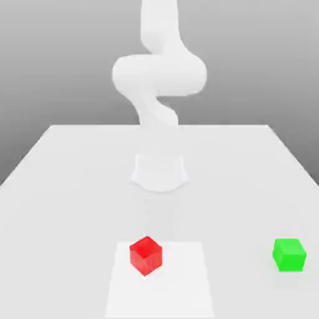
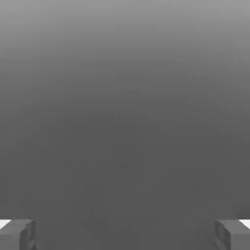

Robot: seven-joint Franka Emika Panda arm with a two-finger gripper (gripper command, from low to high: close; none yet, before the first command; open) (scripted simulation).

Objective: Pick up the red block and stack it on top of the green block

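Red block: the red block (image 1: pixel 146 255) sits on the bench (image 1: pixel 68 187), a little toward the exterior view's left of centre and near the front edge. It rests on a slightly brighter square patch (image 1: pixel 180 286) of the surface, in that patch's upper left part. It is turned so that one vertical edge faces the camera, and its faces are glossy and plain.

Arm: the white arm (image 1: pixel 159 75) rises behind the red block, at about the middle of the exterior view. Its round base (image 1: pixel 159 171) stands on the bench, and the links above it bend into a thick elbow and run out of the picture at the top. The arm touches neither block.

End effector: in the hand view the end effector (image 2: pixel 125 234) is spread wide. One grey fingertip (image 2: pixel 17 234) shows at one lower corner and the other at the opposite corner, with a broad gap between them. Nothing lies in that gap; behind it is plain grey background. It is released and grasps nothing.

Green block: the green block (image 1: pixel 289 254) sits on the bench toward the exterior view's right, near the right edge and at about the same depth as the red block. It lies outside the brighter patch and well apart from the red block. Nothing rests on top of it.

Bench: pale, flat and plain, carrying the two blocks and the arm's base.
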